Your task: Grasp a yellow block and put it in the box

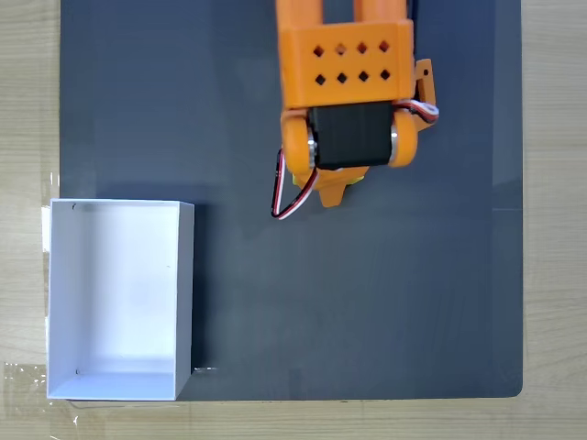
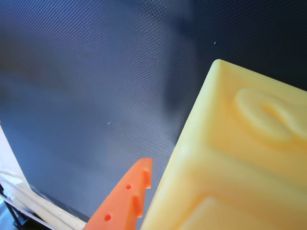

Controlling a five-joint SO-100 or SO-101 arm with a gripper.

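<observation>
The yellow block looms large at the right of the wrist view, with a raised curved figure facing up. One orange finger lies against its left side, and the other finger is hidden behind it. In the fixed view my gripper points down from the top centre, closing on the block. A thin yellow sliver of the block peeks out under the orange wrist. The white box stands open-topped at the lower left, well left of and below the gripper, with a plain white inside.
A dark grey mat covers most of the light wooden table. Red, white and black wires loop down beside the gripper. The box sits on the mat's left edge, over clear tape.
</observation>
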